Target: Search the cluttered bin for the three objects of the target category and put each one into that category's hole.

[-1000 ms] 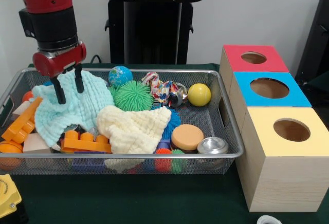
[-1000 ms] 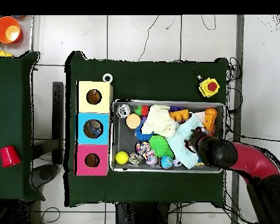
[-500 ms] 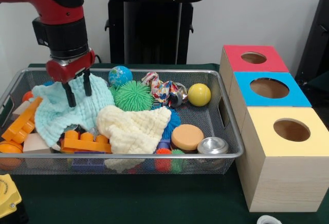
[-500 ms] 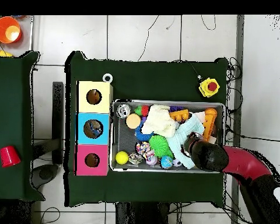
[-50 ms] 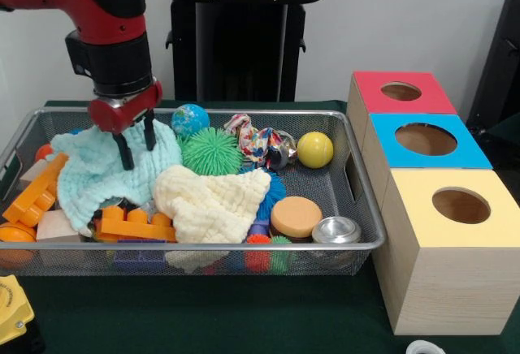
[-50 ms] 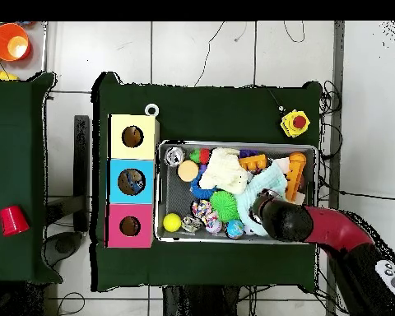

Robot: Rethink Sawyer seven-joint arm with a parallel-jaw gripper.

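Black fingers of the gripper [image 5: 138, 142] are spread apart, and their tips hang right over the light blue cloth [image 5: 101, 171] in the wire bin [image 5: 357, 208], holding nothing. Just beside it are a green spiky ball [image 5: 210, 150] and a pale yellow cloth [image 5: 211, 204], with a yellow ball [image 5: 314, 149] farther along. Next to the bin stand the red box [image 5: 400, 92], the blue box [image 5: 426, 140] and the yellow box [image 5: 459, 208], each with a round hole on top.

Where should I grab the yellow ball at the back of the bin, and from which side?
Take the yellow ball across its middle, straight from above: its top is clear, and the bin wall blocks low approaches.
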